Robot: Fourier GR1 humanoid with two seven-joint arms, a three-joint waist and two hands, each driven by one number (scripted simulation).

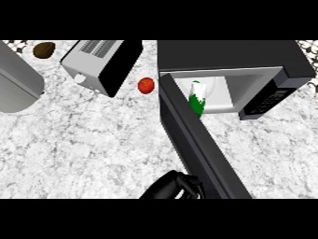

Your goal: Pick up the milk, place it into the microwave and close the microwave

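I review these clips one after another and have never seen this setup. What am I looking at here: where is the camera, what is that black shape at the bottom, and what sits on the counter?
The camera looks steeply down from a humanoid robot's head at a marble kitchen counter. The black shape at the bottom is one of its hands, against the outer side of the open microwave door; which hand it is, and its fingers, I cannot tell. It holds nothing visible. The microwave stands at upper right, and the green-and-white milk carton is already inside. Also on the counter: a tomato, a toaster, a brown round item and a grey cylinder.
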